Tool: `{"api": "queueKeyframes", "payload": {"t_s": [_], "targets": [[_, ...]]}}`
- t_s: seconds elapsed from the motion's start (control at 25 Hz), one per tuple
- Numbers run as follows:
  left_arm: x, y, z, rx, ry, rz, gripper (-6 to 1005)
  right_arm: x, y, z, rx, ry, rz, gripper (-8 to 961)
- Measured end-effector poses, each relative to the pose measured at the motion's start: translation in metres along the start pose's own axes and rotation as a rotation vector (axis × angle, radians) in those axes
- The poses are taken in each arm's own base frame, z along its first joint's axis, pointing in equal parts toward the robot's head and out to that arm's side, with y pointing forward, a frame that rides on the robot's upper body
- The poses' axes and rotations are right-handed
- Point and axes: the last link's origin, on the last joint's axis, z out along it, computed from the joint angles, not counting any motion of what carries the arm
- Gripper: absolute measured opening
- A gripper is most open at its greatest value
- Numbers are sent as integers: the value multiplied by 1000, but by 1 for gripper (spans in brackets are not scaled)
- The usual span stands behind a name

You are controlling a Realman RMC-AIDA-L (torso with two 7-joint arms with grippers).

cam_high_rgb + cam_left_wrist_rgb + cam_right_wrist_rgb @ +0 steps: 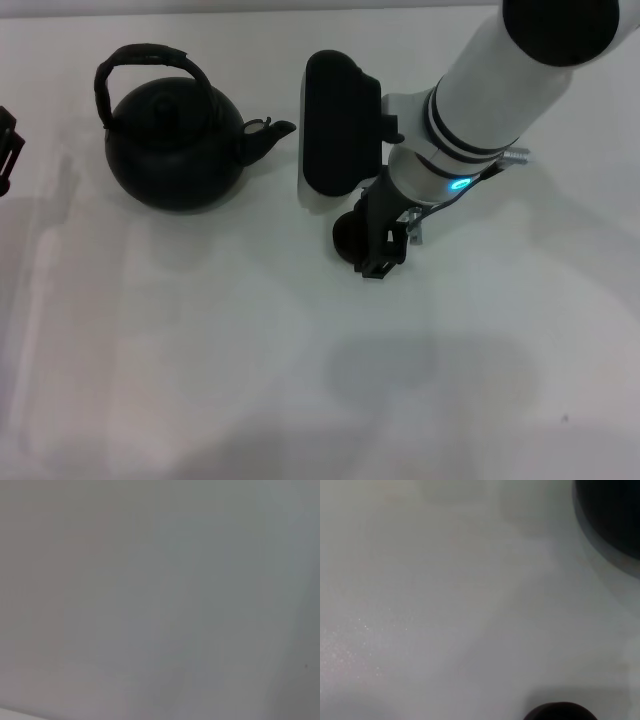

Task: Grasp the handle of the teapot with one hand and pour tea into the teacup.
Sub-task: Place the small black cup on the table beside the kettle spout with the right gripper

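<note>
beside the teapot [172, 150], teacup [348, 236] under right tool [383, 250]

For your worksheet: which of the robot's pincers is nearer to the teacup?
Right. The right pincer is directly at the teacup, partly covering it. The left pincer sits at the table's far left edge, beyond the teapot.
</note>
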Motion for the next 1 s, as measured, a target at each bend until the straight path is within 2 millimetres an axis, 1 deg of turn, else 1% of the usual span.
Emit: {"api": "queueKeyframes", "payload": {"t_s": [0.28, 0.6, 0.72, 0.8, 0.84, 0.88, 0.92, 1.0], "targets": [[0, -1, -1, 2, -1, 2, 891, -2, 2, 2, 14, 4, -16, 787], [1, -1, 1, -1, 1, 2, 891, -5, 2, -1, 19, -16, -6, 840], [1, -1, 1, -1, 1, 3, 891, -6, 1, -6, 19, -59, 19, 860], [1, -1, 1, -1, 1, 4, 891, -4, -4, -13, 26, -108, 52, 867], [1, -1, 1, 0, 1, 4, 891, -2, -6, -16, 28, -134, 71, 866], [1, -1, 0, 1, 0, 4, 891, 4, -11, -22, 33, -187, 111, 866], [0, -2, 0, 2, -1, 4, 891, 4, -11, -22, 33, -187, 111, 866], [0, -2, -1, 3, -1, 4, 890, 13, -17, -28, 27, -257, 162, 865]]}}
